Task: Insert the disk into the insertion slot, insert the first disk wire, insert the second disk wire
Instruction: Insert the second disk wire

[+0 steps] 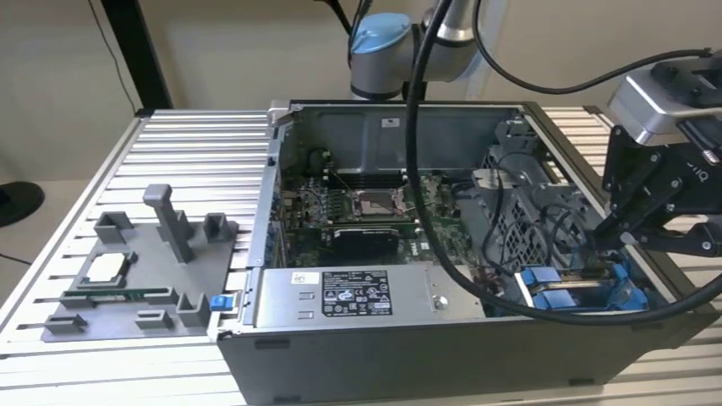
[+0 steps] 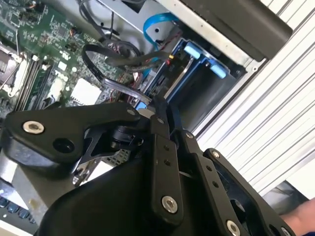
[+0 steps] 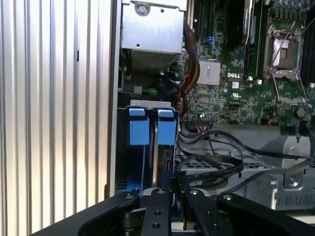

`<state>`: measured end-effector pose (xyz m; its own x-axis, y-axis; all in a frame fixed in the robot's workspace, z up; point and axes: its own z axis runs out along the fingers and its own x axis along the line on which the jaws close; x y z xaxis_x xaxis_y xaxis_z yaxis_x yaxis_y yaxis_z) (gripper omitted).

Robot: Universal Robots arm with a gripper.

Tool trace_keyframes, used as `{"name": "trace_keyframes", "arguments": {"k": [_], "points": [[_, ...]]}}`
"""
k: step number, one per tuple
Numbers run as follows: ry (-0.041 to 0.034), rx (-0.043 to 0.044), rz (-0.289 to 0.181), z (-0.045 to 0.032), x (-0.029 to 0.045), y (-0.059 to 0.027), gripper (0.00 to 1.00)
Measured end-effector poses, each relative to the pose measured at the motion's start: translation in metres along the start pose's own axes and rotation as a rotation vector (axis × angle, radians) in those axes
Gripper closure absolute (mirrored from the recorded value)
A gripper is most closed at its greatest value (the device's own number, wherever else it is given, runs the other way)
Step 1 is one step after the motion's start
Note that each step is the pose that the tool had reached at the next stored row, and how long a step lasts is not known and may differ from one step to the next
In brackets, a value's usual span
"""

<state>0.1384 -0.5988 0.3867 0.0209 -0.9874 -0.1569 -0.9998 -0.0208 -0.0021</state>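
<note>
In the exterior view my gripper (image 1: 613,243) hangs low over the drive cage (image 1: 542,220) at the case's right front corner. Two bright blue carrier tabs (image 3: 139,125) stand side by side in the insertion slot (image 3: 147,105). The disk (image 3: 155,152) shows as a thin edge between them, its body hidden in the cage. In both wrist views my gripper (image 3: 177,191) (image 2: 155,105) is shut on the black end of a disk wire (image 3: 211,167) right by the blue carriers. That flat black wire loops back over the perforated cage towards the motherboard.
The grey labelled power-supply box (image 1: 338,296) lies along the case front. The motherboard (image 1: 373,203) with its square socket fills the middle. The arm's thick black hose (image 1: 451,254) sags across the case. A grey fixture tray (image 1: 135,271) sits on the slatted table (image 1: 192,144).
</note>
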Motion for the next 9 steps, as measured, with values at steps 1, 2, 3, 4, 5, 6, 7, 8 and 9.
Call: {"name": "trace_keyframes", "arguments": {"k": [1, 2, 3, 4, 5, 6, 7, 8, 9], "points": [[0.0000, 0.0000, 0.000, 0.0001, 0.0000, -0.0006, 1.00], [0.0001, 0.0000, 0.000, 0.0001, 0.0000, -0.0007, 1.00], [0.0002, 0.0001, 0.000, 0.0001, 0.0000, -0.0007, 1.00], [0.0001, 0.0001, 0.000, 0.0001, 0.0001, -0.0010, 1.00], [0.0002, 0.0000, 0.000, 0.0001, 0.0001, -0.0012, 1.00], [0.0002, 0.0000, 0.000, 0.0001, 0.0001, -0.0012, 1.00], [0.0002, 0.0001, 0.000, 0.0001, 0.0001, -0.0012, 1.00], [0.0002, 0.0000, 0.000, 0.0001, 0.0001, -0.0012, 1.00], [0.0002, 0.0001, 0.000, 0.0001, 0.0001, -0.0012, 1.00]]}}
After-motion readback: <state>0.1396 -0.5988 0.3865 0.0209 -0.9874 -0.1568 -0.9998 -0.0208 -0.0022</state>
